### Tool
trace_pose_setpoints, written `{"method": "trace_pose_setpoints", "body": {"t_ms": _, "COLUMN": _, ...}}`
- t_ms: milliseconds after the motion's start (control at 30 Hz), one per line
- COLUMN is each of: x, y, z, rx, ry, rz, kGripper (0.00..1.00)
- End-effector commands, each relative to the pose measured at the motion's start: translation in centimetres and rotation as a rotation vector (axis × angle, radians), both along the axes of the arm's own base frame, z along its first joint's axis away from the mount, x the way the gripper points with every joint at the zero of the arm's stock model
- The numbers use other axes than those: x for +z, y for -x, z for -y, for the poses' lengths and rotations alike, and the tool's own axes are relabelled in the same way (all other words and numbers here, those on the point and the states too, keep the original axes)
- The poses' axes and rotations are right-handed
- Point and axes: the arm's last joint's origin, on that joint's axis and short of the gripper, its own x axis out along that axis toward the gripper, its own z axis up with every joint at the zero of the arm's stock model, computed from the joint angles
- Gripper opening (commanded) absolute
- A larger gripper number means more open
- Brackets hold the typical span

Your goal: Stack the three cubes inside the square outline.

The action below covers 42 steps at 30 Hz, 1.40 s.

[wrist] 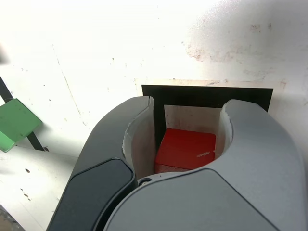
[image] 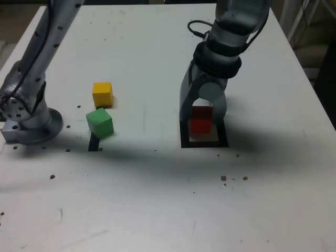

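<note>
Right now the end effector [image: 201,119] stands over the square outline [image: 185,137] on the white surface [image: 157,199], pointing down, its two grey jaws drawn in on the red cube [image: 200,125], which sits between them inside the outline's pale centre. In the wrist view the red cube [wrist: 185,150] lies between the curved jaw faces, with the outline's black border [wrist: 207,95] showing beyond it. Well apart from the outline, toward the exterior view's left, the green cube [image: 100,122] rests on the end of a thin black strip [image: 94,143], and the yellow cube [image: 102,94] sits just beyond the green one, near the arm's base [image: 31,123].
</note>
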Motion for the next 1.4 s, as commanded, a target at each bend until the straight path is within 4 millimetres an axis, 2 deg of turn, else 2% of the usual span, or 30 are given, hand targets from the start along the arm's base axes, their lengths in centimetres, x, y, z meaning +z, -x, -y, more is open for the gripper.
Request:
{"method": "trace_pose_setpoints", "body": {"t_ms": 0, "x": -0.1, "y": -0.2, "z": 0.1, "rx": -0.001, "ry": -0.002, "rz": 0.002, "kGripper": 0.47}}
{"method": "trace_pose_setpoints", "body": {"t_ms": 167, "x": -0.1, "y": -0.2, "z": 0.0, "rx": -0.006, "ry": -0.003, "rz": 0.008, "kGripper": 0.92}}
{"method": "trace_pose_setpoints", "body": {"t_ms": 233, "x": -0.1, "y": -0.2, "z": 0.0, "rx": -0.006, "ry": -0.003, "rz": 0.008, "kGripper": 0.98}}
{"method": "trace_pose_setpoints", "body": {"t_ms": 500, "x": 0.2, "y": 0.2, "z": 0.0, "rx": -0.007, "ry": -0.006, "rz": 0.007, "kGripper": 0.99}}
{"method": "trace_pose_setpoints", "body": {"t_ms": 733, "x": 2.2, "y": 1.6, "z": -0.2, "rx": -0.010, "ry": -0.029, "rz": 0.031, "kGripper": 0.99}}
{"method": "trace_pose_setpoints", "body": {"t_ms": 933, "x": 4.3, "y": 3.9, "z": -1.2, "rx": 0.012, "ry": -0.046, "rz": 0.039, "kGripper": 0.99}}
{"method": "trace_pose_setpoints", "body": {"t_ms": 1167, "x": 6.6, "y": 7.5, "z": -2.6, "rx": 0.046, "ry": -0.077, "rz": 0.002, "kGripper": 0.99}}
{"method": "trace_pose_setpoints", "body": {"t_ms": 1367, "x": 7.7, "y": 10.4, "z": -3.3, "rx": 0.064, "ry": -0.092, "rz": -0.001, "kGripper": 1.00}}
